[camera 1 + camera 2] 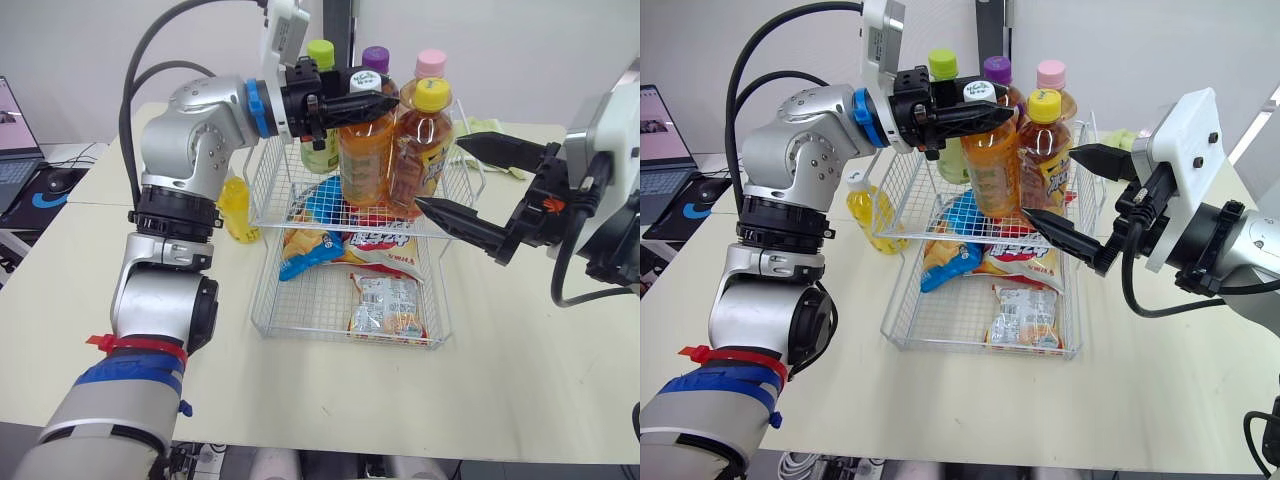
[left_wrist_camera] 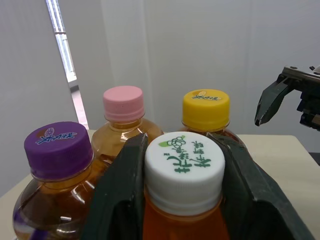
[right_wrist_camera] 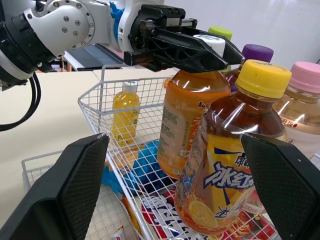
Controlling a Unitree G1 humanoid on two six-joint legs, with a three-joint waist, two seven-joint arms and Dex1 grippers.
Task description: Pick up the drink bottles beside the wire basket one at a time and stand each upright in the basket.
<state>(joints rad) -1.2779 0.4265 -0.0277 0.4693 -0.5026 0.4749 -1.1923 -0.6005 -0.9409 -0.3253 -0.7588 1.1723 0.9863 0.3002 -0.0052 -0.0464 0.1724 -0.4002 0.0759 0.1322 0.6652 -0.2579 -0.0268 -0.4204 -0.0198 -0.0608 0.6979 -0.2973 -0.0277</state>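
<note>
Left pincer (image 1: 385, 100): closed on the cap and neck of the white-cap bottle (image 1: 365, 160), reaching in from the left over the far part of the basket (image 1: 258, 290).
White-cap bottle: orange drink, upright, inside the far part of the basket; whether its base rests on the wire I cannot tell.
Right pincer (image 1: 440, 175): fingers spread wide and holding nothing, at the right side of the basket, pointing left.
Right pincer and yellow-cap bottle (image 1: 420, 150): the fingers sit either side of the bottle's right flank, just beside it; touching or not I cannot tell.
Yellow-cap bottle: upright in the basket, just right of the white-cap bottle.
Purple-cap bottle (image 1: 375, 58): upright in the basket, behind the white-cap bottle.
Pink-cap bottle (image 1: 431, 63): upright, behind the yellow-cap bottle.
Green-cap bottle (image 1: 320, 55): upright at the basket's far left, beside the left pincer.
Small yellow bottle (image 1: 237, 208): upright on the bench (image 1: 520, 350), outside the basket, just beside its left wall.
Snack packets (image 1: 387, 305): lying flat in the basket's near part, one blue packet (image 1: 305, 250) to their left.
Laptop (image 1: 15, 140): at the far left edge, well apart from the basket.
</note>
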